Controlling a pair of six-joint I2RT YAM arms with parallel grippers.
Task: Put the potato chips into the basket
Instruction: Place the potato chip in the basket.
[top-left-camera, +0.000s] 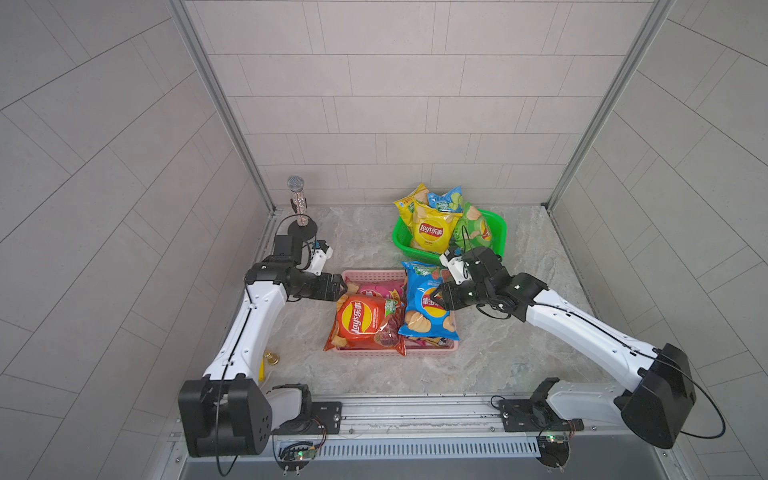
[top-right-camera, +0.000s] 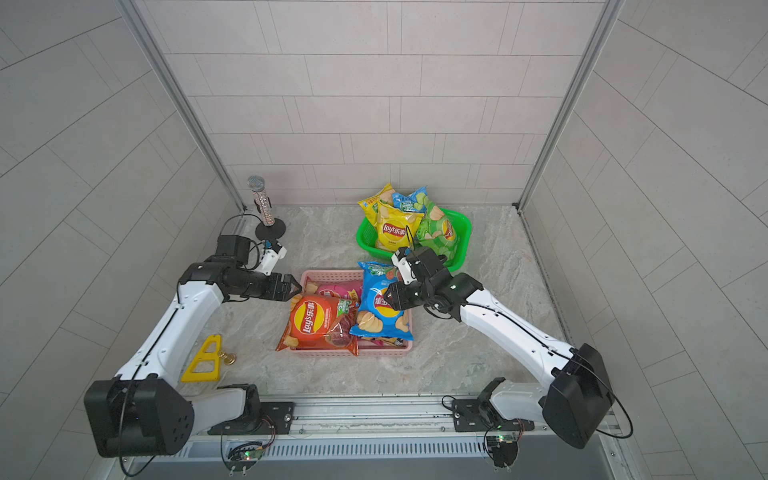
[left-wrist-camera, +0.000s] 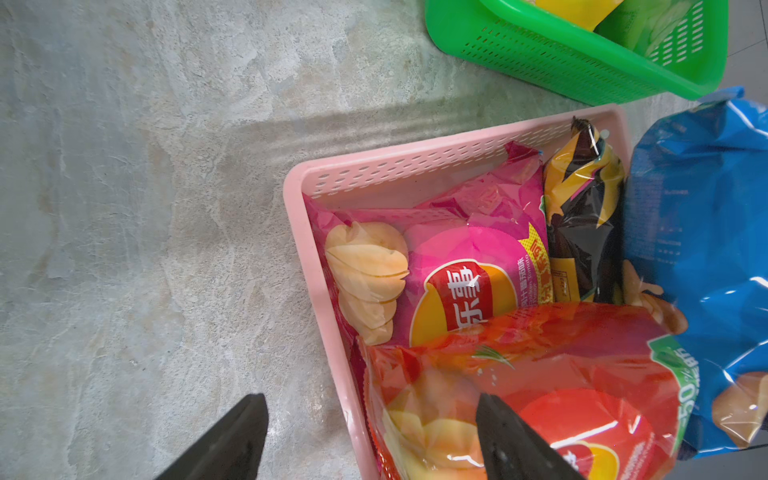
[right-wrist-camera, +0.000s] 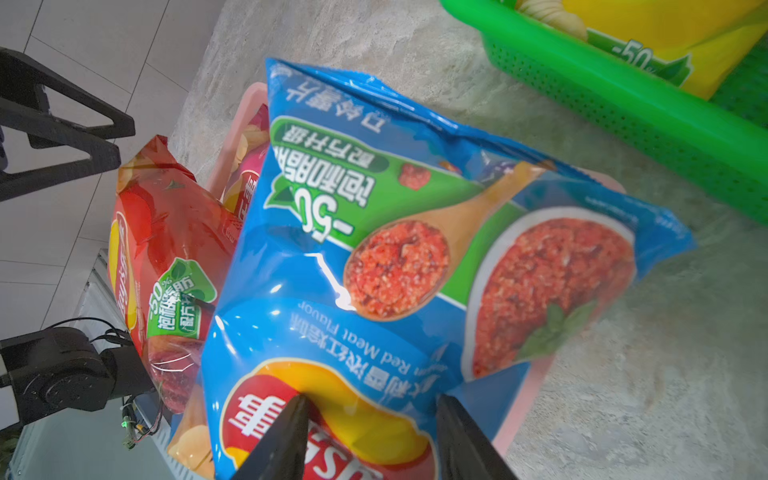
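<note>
Bench stock, as seen in both top views:

1. L gripper (top-left-camera: 343, 291), mine. Jaws spread wide, nothing in them. Hangs at the far-left corner of the pink basket (top-left-camera: 365, 272). In the wrist view, one finger is over bare table (left-wrist-camera: 124, 208), the other over the orange-red bag (left-wrist-camera: 561, 374).
2. R gripper (top-left-camera: 434, 297), mine. Pinched on the blue bag (top-left-camera: 419, 291). In the wrist view, the fingertips (right-wrist-camera: 299, 411) press into its logo face.
3. Blue bag: tilted over the right half of the pink basket, far end poking past the far rim.
4. Orange-red bag: lies logo up on the left half of the pink basket, near corner hanging over the rim, right edge touching the blue bag.
5. Magenta bag (left-wrist-camera: 478, 249): lower in the pink basket, partly under the orange-red bag.
6. Black bag (left-wrist-camera: 582, 216): beside the magenta one, partly under the blue one.
7. Green basket (top-left-camera: 494, 220): far right of the table, apart from the pink one. Holds the yellow bag (top-left-camera: 432, 230), the green bag (top-left-camera: 473, 226) and the small blue bag (top-left-camera: 446, 199). A 2nd yellow bag (top-left-camera: 411, 199) stands behind.
8. Misc.: glittery mic (top-left-camera: 297, 199) upright on its stand, far left. Yellow triangle piece (top-right-camera: 203, 359) near left, with a small brass item (top-right-camera: 227, 357) just beside it.
</note>
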